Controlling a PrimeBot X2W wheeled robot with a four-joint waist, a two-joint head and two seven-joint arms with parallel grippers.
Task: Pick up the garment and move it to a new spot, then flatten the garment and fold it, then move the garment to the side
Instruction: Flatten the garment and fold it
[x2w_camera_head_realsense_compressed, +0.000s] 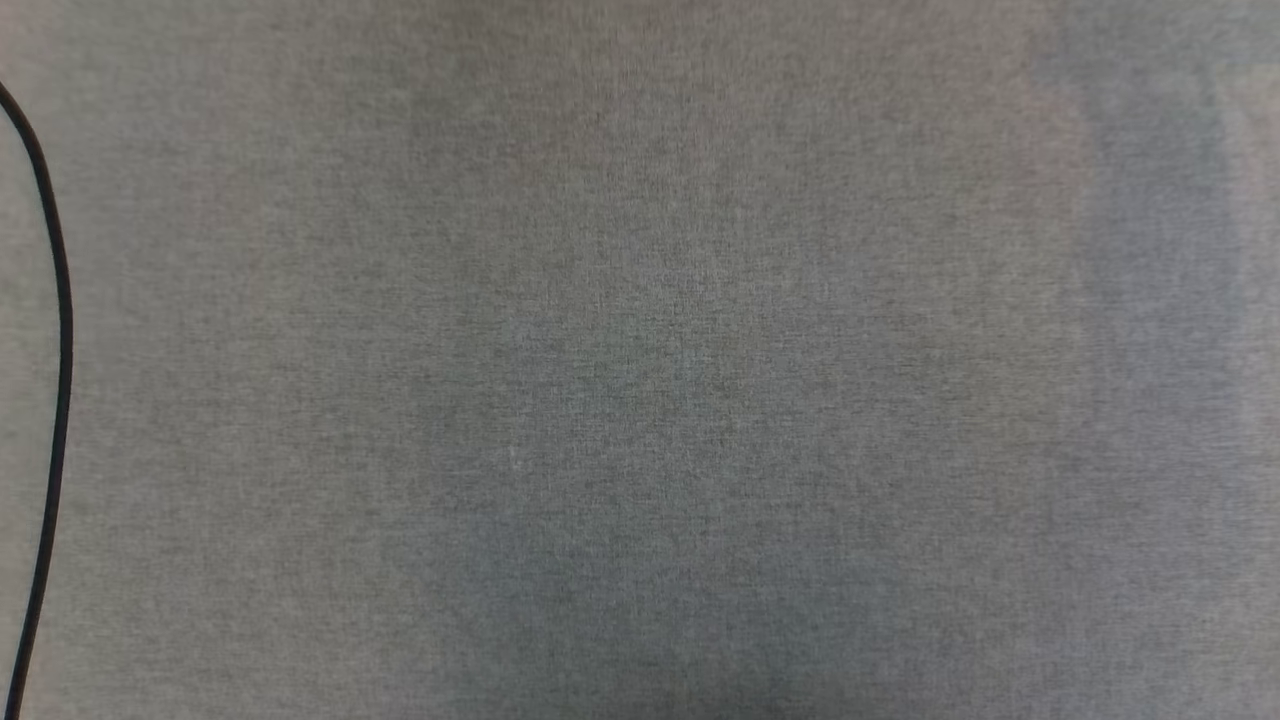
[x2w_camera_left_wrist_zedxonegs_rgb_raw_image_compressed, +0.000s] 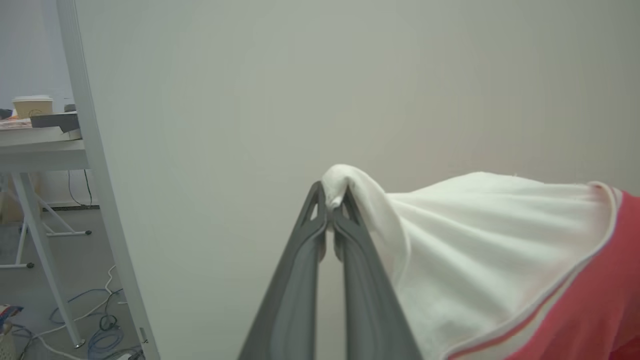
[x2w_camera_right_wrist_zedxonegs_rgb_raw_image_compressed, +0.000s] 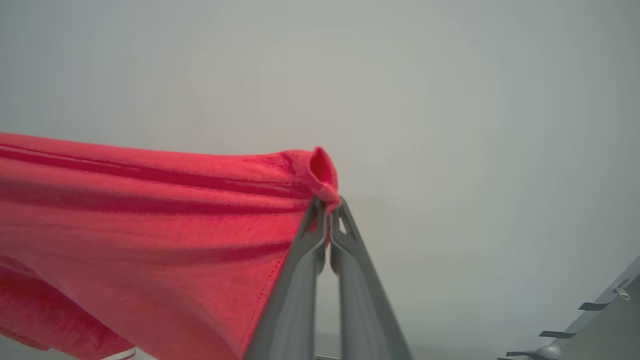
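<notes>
Left wrist view: my left hand (x2w_camera_left_wrist_zedxonegs_rgb_raw_image_compressed: 331, 199) pinches a thin fold of the garment (x2w_camera_left_wrist_zedxonegs_rgb_raw_image_compressed: 500, 260); right wrist view: my right hand (x2w_camera_right_wrist_zedxonegs_rgb_raw_image_compressed: 328, 205) nips its red edge. Either may slip if stretched.

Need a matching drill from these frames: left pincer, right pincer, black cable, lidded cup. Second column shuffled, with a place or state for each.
Column 1
1. left pincer
2. right pincer
3. black cable
4. lidded cup

Column 2
A. on the white desk, far back in the room
B. shut on a red part of the garment
C. runs down the left edge of the grey surface
D. shut on a white part of the garment

Pairs: 1-D, 2-B, 3-C, 4-A
</notes>
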